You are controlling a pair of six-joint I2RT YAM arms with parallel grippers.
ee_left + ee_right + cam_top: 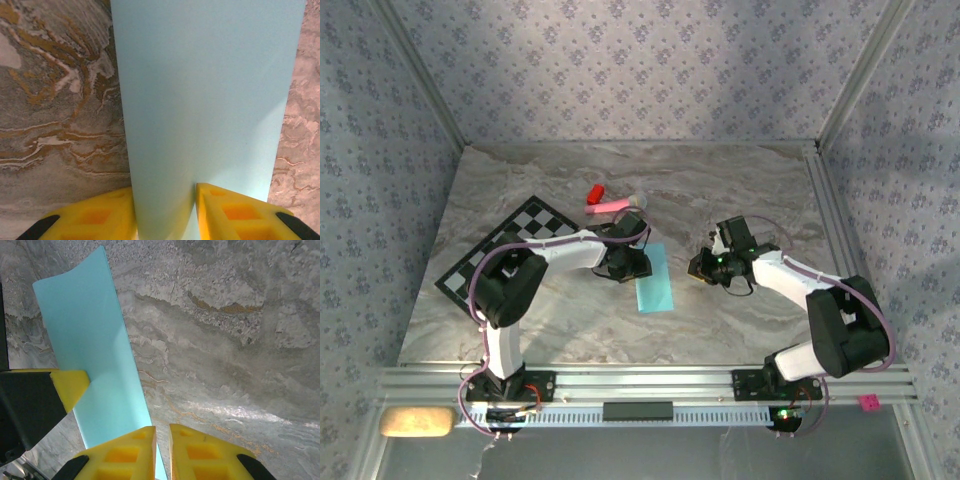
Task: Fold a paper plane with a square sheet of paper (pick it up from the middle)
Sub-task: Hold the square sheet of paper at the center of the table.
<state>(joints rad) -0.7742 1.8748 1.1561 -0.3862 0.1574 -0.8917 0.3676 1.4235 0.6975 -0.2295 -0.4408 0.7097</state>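
1. Centrally on the marble surface (740, 190): square sheet of paper (655, 282), folded into a narrow light-blue rectangle, one end slightly curled.
2. Against the sheet's left edge: left claw (164, 192), fingers (100, 220) part spread, a strip of the paper between them.
3. Just right of the sheet: right claw (162, 432), pressed almost together, pinching nothing.
4. Beyond the sheet's far end: pink stick toy (615, 205); well left of the sheet, checkered mat (510, 245).

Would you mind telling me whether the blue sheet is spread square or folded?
Folded, it seems: the sheet shows as a narrow rectangle, not a square.
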